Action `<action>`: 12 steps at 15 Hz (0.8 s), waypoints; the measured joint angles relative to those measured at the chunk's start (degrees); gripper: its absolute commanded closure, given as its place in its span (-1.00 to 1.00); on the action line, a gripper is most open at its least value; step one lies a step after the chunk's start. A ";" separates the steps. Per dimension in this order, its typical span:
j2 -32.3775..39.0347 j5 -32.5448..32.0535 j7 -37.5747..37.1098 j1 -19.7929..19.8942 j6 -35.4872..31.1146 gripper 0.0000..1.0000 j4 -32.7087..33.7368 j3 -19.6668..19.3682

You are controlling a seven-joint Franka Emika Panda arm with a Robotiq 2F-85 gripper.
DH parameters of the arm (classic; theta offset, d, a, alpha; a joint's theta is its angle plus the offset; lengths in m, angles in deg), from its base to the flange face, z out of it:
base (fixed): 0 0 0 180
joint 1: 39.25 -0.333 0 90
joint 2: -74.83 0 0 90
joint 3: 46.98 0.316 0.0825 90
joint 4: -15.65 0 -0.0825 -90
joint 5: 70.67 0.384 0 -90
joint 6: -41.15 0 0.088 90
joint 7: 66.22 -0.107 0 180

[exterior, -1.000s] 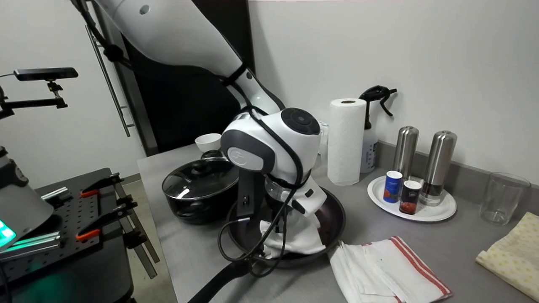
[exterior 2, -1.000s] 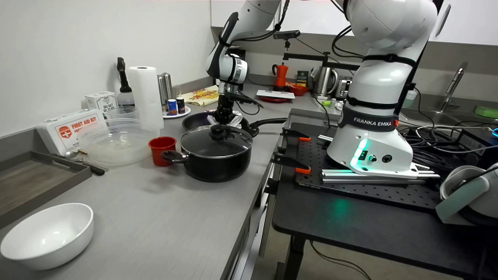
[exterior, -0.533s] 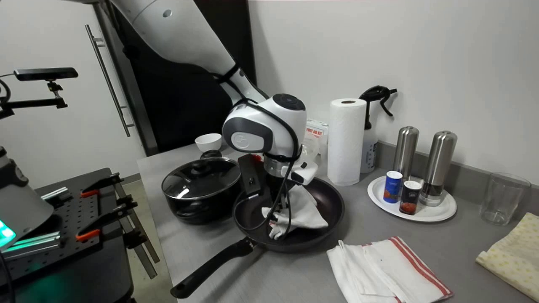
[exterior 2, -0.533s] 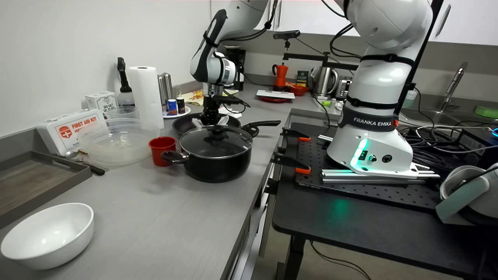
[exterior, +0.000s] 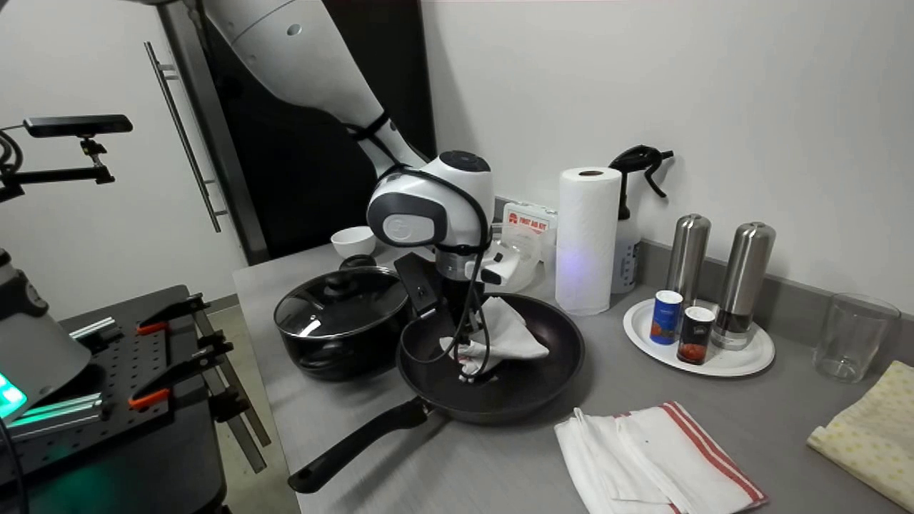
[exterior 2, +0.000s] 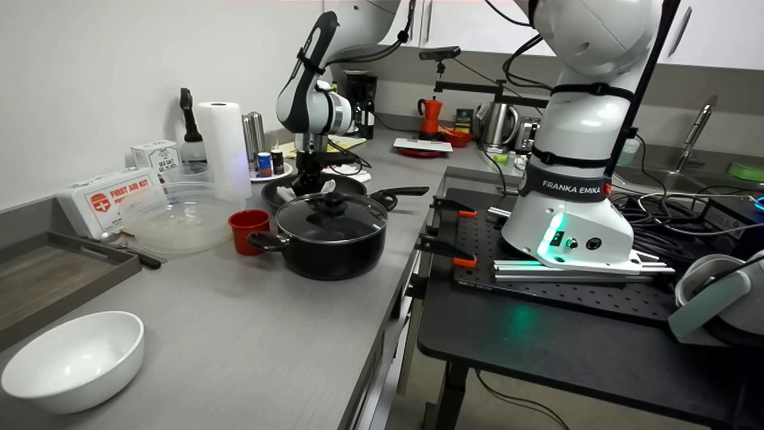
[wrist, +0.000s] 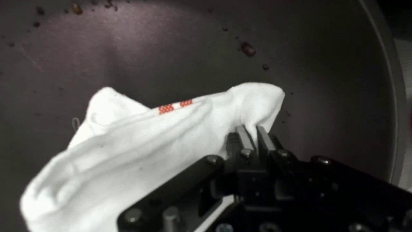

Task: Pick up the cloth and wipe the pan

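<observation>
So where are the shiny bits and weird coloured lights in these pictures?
In an exterior view, white glare on the pot lid and a violet-blue glow on the paper towels; in both exterior views, the robot's base glows green, with a green patch on the black table; in the wrist view, a pale sheen on the pan.

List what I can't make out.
Wrist view: round dark pan where crumpled white cloth covers it; cloth's lower end, cut off by bottom edge.
In an exterior view: red-striped white towel, cut off by bottom edge.
In both exterior views: lettering on blue cylindrical canister, too small.
</observation>
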State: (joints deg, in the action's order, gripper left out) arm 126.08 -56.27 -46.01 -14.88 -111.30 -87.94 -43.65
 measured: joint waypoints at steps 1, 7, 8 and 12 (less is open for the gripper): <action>-0.10 -0.07 0.02 -0.03 -0.46 0.96 -0.34 0.18; -0.31 0.90 -1.44 2.14 -0.86 0.96 -0.96 0.05; -0.39 1.39 -1.51 3.25 -0.86 0.96 -1.10 0.01; -0.74 3.39 -1.52 8.53 -0.86 0.96 -1.75 -0.04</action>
State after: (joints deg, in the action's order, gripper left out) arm 125.35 -52.88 -47.53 -6.35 -112.16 -89.69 -43.69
